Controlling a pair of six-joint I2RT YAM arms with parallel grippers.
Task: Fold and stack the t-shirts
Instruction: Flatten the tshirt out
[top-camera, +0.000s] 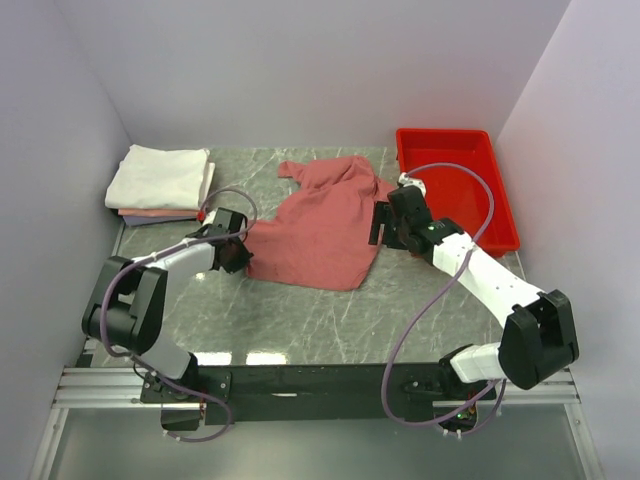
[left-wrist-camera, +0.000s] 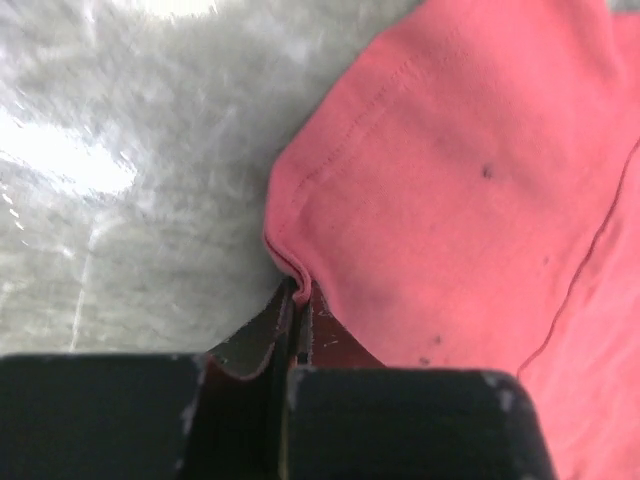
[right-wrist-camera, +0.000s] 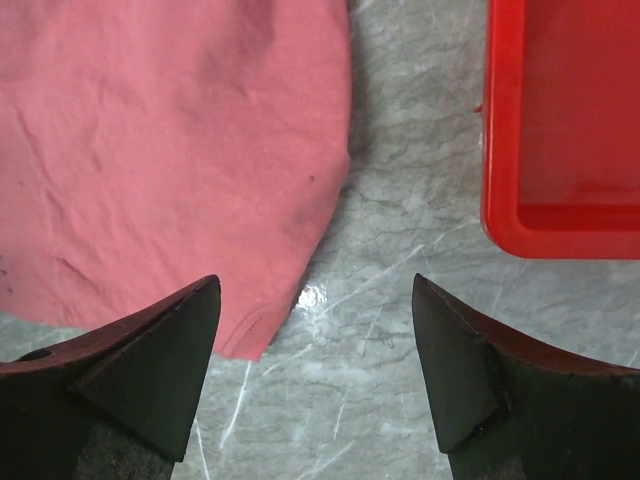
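A salmon-red t-shirt (top-camera: 325, 225) lies spread and rumpled on the middle of the marble table. My left gripper (top-camera: 237, 254) is shut on its near-left hem corner (left-wrist-camera: 293, 268); the cloth is pinched between the closed fingers. My right gripper (top-camera: 385, 226) hovers open at the shirt's right edge, above bare table, with the shirt's corner (right-wrist-camera: 250, 335) by its left finger. The red shirt fills the upper left of the right wrist view (right-wrist-camera: 170, 150). A stack of folded shirts (top-camera: 160, 186), white on top with pale pink below, sits at the back left.
A rigid bright red plastic tray (top-camera: 495, 205) stands at the back right, close to my right arm; its corner shows in the right wrist view (right-wrist-camera: 500, 215). Pale walls enclose the table on three sides. Purple cables loop over both arms.
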